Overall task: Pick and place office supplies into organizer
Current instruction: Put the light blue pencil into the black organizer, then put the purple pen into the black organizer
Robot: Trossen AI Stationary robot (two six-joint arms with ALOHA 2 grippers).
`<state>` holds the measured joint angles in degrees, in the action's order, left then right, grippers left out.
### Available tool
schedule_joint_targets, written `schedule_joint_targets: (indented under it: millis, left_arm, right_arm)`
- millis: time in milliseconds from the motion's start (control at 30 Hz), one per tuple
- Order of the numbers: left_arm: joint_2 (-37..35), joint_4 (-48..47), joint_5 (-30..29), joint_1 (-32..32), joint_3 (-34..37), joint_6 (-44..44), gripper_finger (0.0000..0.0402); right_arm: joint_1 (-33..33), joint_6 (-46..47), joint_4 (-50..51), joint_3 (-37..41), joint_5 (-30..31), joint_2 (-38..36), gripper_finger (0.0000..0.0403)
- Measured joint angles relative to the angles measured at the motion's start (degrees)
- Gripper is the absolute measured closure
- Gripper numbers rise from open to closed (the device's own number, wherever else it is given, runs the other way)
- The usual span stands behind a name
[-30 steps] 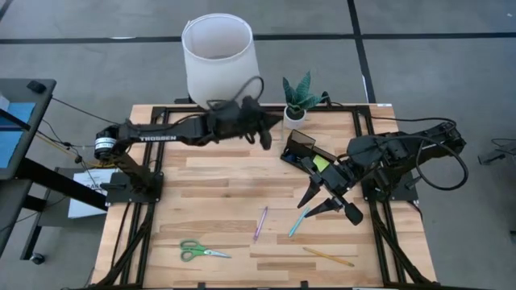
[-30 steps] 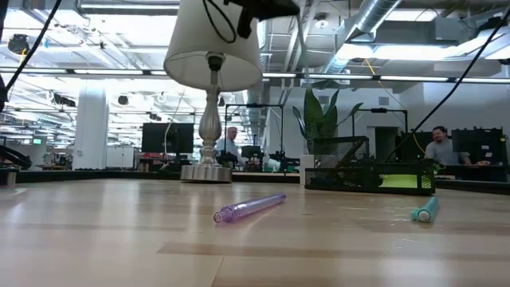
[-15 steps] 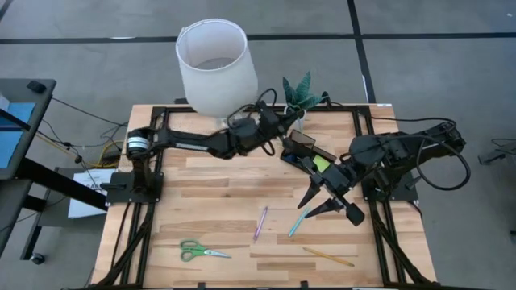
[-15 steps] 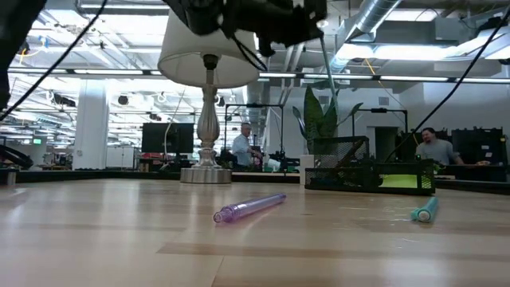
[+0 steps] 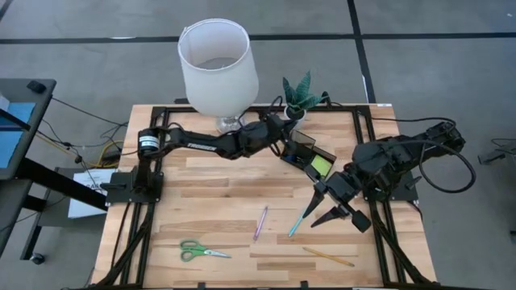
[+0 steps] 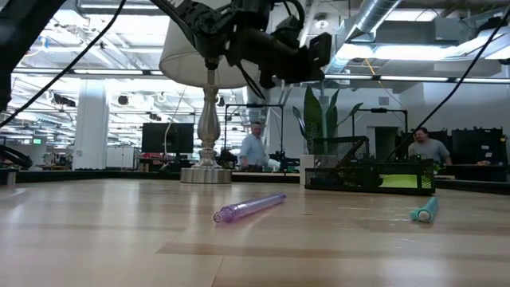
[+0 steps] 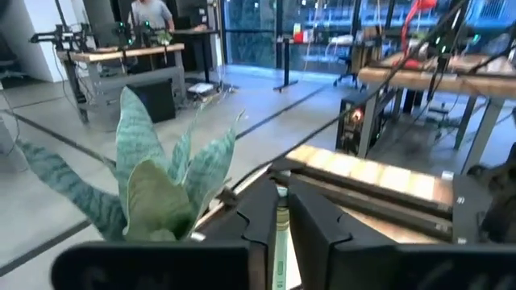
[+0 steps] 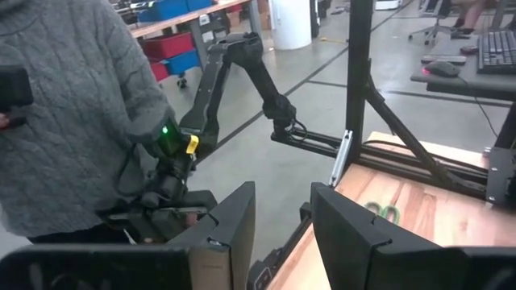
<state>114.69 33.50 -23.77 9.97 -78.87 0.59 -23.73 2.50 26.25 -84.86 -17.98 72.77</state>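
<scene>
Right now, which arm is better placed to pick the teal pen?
Right. The right gripper hangs open just beside the teal pen, while the left gripper is over the organizer, just starting to open.

Pale wood table [image 5: 210,193], black mesh organizer [image 6: 368,177]

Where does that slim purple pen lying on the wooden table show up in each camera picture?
High view: slim purple pen, lower middle of the table, left of the slim teal pen.
Low view: centre foreground.
Left wrist view: not in it.
Right wrist view: not in it.
Shared landmark: the teal pen, lying beside it.
</scene>
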Motion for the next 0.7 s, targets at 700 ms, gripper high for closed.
schedule_joint_targets:
  millis: [700]
  left_arm:
    - [-1.7,2.7,19.3,-1.3,-3.8,10.1,0.0294]
  right_arm:
    - [-3.5,0.9,0.4,0.0,0.0,-0.2,0.0289]
